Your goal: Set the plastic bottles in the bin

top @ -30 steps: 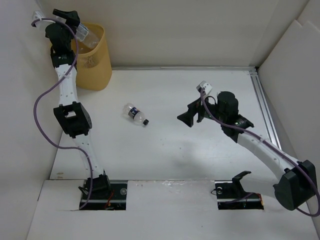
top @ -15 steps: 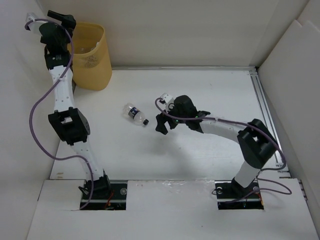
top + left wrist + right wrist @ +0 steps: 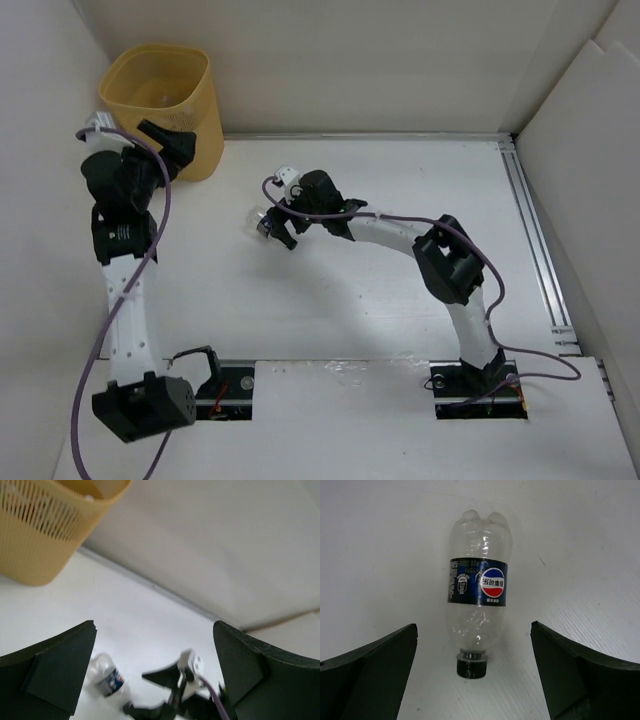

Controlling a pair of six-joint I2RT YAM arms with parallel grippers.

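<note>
Lying on the white surface [image 3: 350,300], toward 10 o'clock from its middle, a small clear plastic bottle [image 3: 479,615] with a dark blue label sits untouched between the spread fingers of the right tool [image 3: 472,626]. Only the right wrist view shows its black cap pointing to 6 o'clock. The overhead view places the tall yellow-orange slotted plastic bin [image 3: 200,120] at 11 o'clock, with the left tool [image 3: 170,143] just beside it, spread and holding nothing.

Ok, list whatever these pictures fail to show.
- Top view: bin contents, too dim and small to count.
- Top view: most of the bottle, under the right gripper.
- Right wrist: label small print, too small to read.
- Left wrist: bin's inside, cut off by the frame's top edge.
</note>
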